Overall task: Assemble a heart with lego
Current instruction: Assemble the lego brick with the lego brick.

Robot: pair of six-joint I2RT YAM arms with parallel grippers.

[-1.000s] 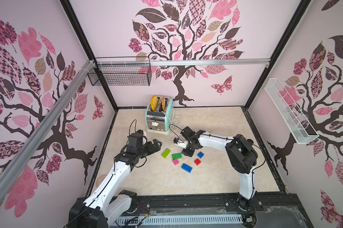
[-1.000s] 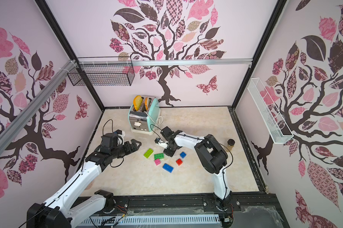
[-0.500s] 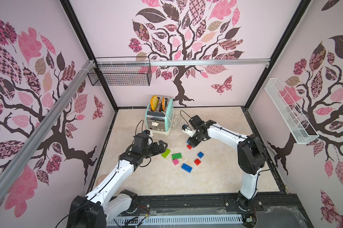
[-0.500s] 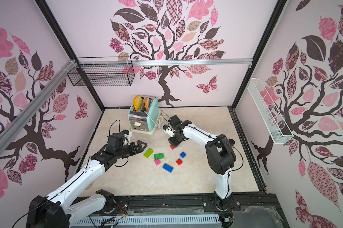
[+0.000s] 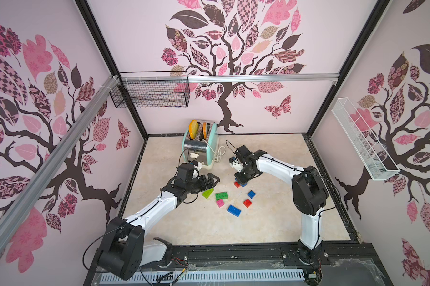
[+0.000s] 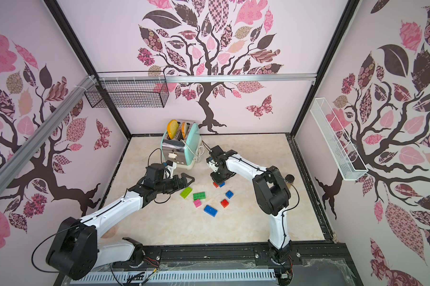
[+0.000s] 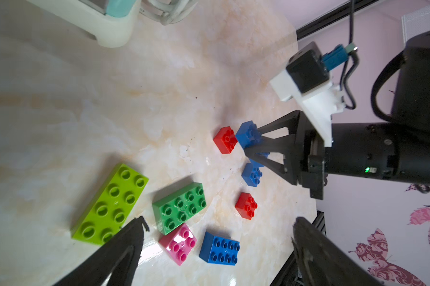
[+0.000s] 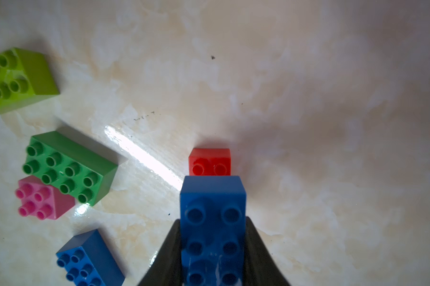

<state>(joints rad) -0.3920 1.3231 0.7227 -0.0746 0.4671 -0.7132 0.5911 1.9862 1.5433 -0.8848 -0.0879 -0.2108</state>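
Observation:
Loose lego lies mid-table: a lime brick (image 5: 207,192), a dark green brick (image 5: 221,195), a pink brick (image 5: 220,203), a long blue brick (image 5: 234,210), a small red brick (image 5: 247,202) and a small blue brick (image 5: 251,194). My right gripper (image 8: 213,222) is shut on another long blue brick (image 8: 212,198), whose far end reaches a second red brick (image 8: 209,161); I cannot tell if they touch. My left gripper (image 7: 220,221) is open, in the air near the lime brick (image 7: 110,204), holding nothing. No heart is in view.
A mint toaster (image 5: 201,148) with its coiled white cord (image 5: 218,153) stands behind the bricks, close to both wrists. A dark cup (image 6: 289,177) sits behind the right arm. A wire basket (image 5: 149,96) and a white rack (image 5: 362,141) hang on the walls.
My left gripper has moved right, up to the lime brick. My right arm has stretched out and moved farther away with its blue brick, uncovering the red brick beside it.

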